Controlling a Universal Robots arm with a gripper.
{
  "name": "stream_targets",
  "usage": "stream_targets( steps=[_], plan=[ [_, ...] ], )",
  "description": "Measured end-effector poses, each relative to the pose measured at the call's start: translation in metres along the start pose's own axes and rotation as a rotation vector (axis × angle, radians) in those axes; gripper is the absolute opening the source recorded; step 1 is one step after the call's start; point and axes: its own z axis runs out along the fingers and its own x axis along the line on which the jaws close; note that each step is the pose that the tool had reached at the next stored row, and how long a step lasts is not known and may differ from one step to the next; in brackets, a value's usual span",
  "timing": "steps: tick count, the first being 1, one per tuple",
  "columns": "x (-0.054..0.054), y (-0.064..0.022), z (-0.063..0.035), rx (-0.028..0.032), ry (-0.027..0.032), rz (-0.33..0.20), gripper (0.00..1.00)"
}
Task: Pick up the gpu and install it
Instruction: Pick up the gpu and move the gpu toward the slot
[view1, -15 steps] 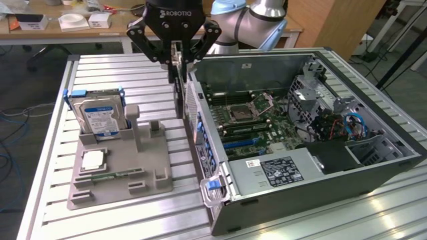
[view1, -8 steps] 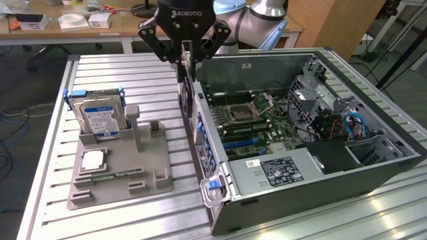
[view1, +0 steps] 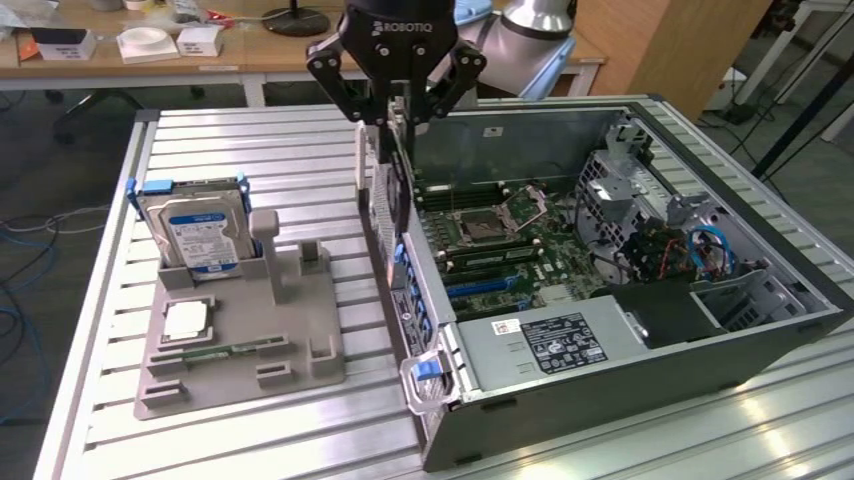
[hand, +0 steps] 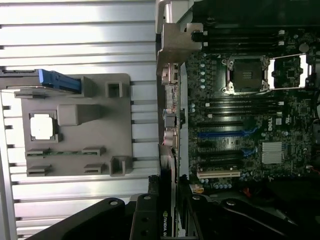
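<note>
The gpu (view1: 388, 215) hangs edge-on as a thin dark card with a silver end bracket, straight down from my gripper (view1: 396, 115). The gripper is shut on the card's top edge. The card sits over the left wall of the open computer case (view1: 747, 330), beside the motherboard (view1: 521, 250). In the wrist view the gpu (hand: 169, 150) runs away from the gripper (hand: 166, 222) along the board's edge. Its bracket (hand: 175, 42) is at the far end, and the long blue slots (hand: 225, 134) lie beside it.
On the exterior view's left, a grey holder (view1: 287, 320) carries a silver hard drive (view1: 200, 232), a square chip (view1: 184, 318) and a narrow green stick (view1: 220, 350). The case's grey power supply (view1: 561, 340) lies at its near end. A slatted metal table (view1: 267, 140) holds everything.
</note>
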Motion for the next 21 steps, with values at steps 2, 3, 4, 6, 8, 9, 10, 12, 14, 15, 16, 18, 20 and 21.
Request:
stream_targets(
  steps=[2,3,4,6,8,9,10,12,14,15,16,18,20,21],
  plan=[
    [-0.005,0.0003,0.0001,0.0001,0.0000,0.000,0.26],
    [-0.007,0.0005,0.0002,0.0001,0.0000,-0.001,0.26],
    [-0.010,0.0006,0.0003,0.0000,-0.0001,-0.001,0.26],
    [-0.015,0.0009,0.0004,0.0000,-0.0001,-0.002,0.26],
    [-0.020,0.0013,0.0006,-0.0001,-0.0001,-0.002,0.26],
    [-0.022,0.0014,0.0006,-0.0001,0.0000,-0.002,0.26],
    [-0.024,0.0016,0.0007,-0.0001,-0.0001,-0.003,0.26],
    [-0.029,0.0019,0.0008,-0.0001,-0.0001,-0.003,0.26],
    [-0.034,0.0022,0.0009,0.0000,-0.0001,-0.004,0.26],
    [-0.037,0.0024,0.0010,-0.0001,-0.0001,-0.004,0.26],
    [-0.039,0.0025,0.0010,-0.0001,-0.0001,-0.005,0.26],
    [-0.044,0.0028,0.0012,-0.0002,-0.0002,-0.005,0.26],
    [-0.049,0.0032,0.0013,-0.0001,-0.0001,-0.006,0.26],
    [-0.051,0.0033,0.0014,-0.0002,-0.0001,-0.006,0.26]
  ],
)
